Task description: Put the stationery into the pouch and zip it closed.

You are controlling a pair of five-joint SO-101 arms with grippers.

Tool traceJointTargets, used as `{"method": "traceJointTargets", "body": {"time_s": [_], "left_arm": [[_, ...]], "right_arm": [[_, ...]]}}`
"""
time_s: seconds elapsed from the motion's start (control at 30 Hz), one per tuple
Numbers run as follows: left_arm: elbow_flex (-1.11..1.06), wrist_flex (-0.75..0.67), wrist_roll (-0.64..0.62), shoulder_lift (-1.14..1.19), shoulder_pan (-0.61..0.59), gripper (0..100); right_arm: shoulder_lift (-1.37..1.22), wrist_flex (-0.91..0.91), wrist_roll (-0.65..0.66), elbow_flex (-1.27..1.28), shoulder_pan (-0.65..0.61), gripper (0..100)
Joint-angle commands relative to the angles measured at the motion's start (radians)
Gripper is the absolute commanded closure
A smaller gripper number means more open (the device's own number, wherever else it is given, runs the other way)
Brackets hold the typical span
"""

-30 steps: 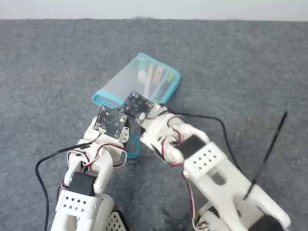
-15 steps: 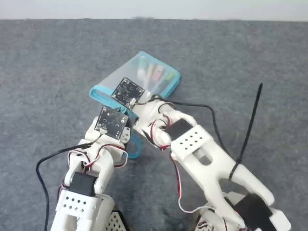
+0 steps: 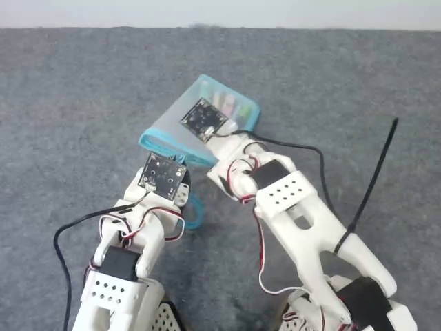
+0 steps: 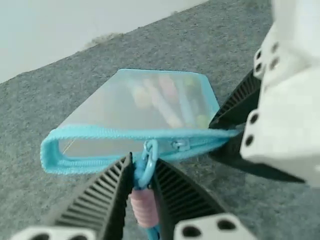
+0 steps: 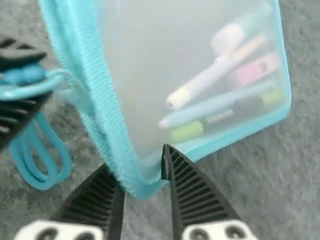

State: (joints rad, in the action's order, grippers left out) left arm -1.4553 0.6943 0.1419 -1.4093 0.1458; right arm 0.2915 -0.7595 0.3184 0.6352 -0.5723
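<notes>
Now the pouch lies on the grey carpeted table, about mid-table and just beyond both arms. It is translucent with teal edging, its zip edge turned toward the near left and its closed end toward the far right. The stationery is inside it: several pens and markers in white, pale blue, green and pink, lying side by side and gathered at the far-right end. The left gripper sits at the near side of the zip edge, its dark ribbed fingers closed on the zip pull, a teal ring with a pink bead below it between the jaws. A teal cord loop hangs from the pull and rests on the carpet just near of the pouch. The right gripper is over the pouch from the right, its fingers clamped on the right-hand corner of the zip edge, with the teal webbing pinched between them. How far the zip is drawn along the edge cannot be told. The pouch looks slightly lifted at the zip side, held between the two grippers.
</notes>
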Motion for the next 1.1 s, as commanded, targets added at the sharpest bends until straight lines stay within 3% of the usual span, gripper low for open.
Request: {"method": "traceJointTargets", "body": {"time_s": [0.0,0.57,1.07], "left_arm": [[0.025,-0.021,-0.009,0.009,-0.003,99],[0.025,-0.021,-0.012,0.009,-0.005,99],[0.025,-0.021,-0.012,0.009,-0.005,99]], "right_arm": [[0.019,-0.039,-0.054,-0.015,0.082,99.2],[0.481,-0.051,0.015,0.347,0.114,99.3],[0.504,-0.107,0.121,0.399,0.392,99.3]]}}
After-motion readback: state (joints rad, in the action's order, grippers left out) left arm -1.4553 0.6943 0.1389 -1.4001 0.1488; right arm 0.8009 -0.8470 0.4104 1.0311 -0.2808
